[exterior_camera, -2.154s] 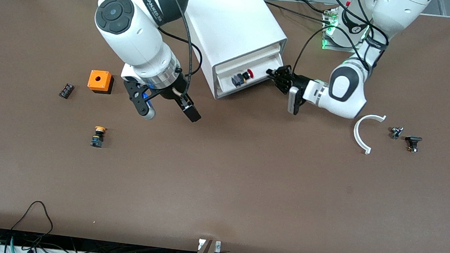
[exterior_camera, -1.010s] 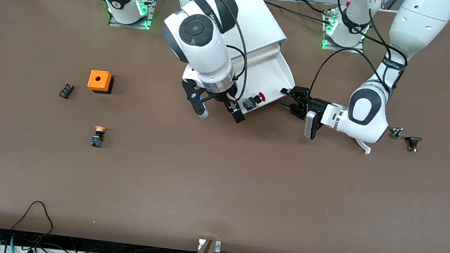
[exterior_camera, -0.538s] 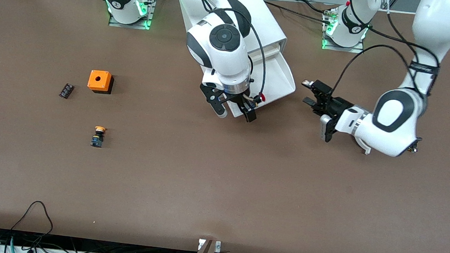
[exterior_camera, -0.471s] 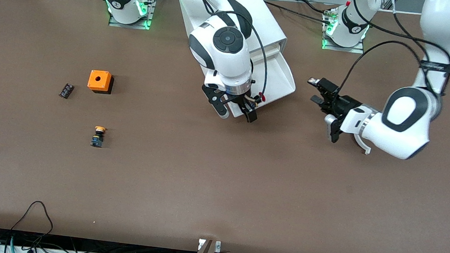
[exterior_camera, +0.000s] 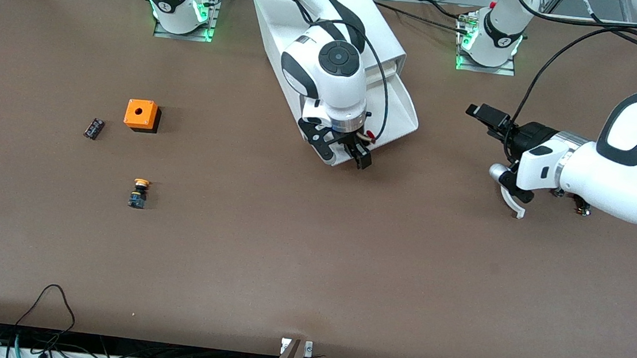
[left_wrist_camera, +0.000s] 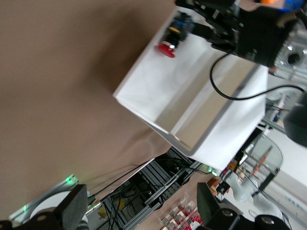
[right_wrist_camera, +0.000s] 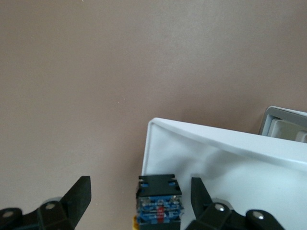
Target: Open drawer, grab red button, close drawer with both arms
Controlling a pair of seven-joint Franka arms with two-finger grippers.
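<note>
The white drawer (exterior_camera: pixel 402 108) stands pulled out of the white cabinet (exterior_camera: pixel 332 19). The red-capped button (exterior_camera: pixel 368 139) lies on its side at the drawer's front end, mostly hidden under my right wrist. It shows whole in the left wrist view (left_wrist_camera: pixel 172 36). My right gripper (exterior_camera: pixel 345 153) is low over that front end and open. In the right wrist view the button's blue-black body (right_wrist_camera: pixel 159 199) sits between the fingers of my right gripper (right_wrist_camera: pixel 141 196), clear of both. My left gripper (exterior_camera: pixel 489 142) is open and empty above the table toward the left arm's end, apart from the drawer (left_wrist_camera: pixel 158 81).
An orange box (exterior_camera: pixel 141 114), a small black part (exterior_camera: pixel 93 127) and a yellow-capped button (exterior_camera: pixel 139 192) lie toward the right arm's end. A white curved piece (exterior_camera: pixel 511 203) and small parts (exterior_camera: pixel 583 209) lie partly under my left arm.
My left gripper pulled the drawer out, let go and drew back toward the left arm's end. My right gripper moved across to the drawer and came down around the button.
</note>
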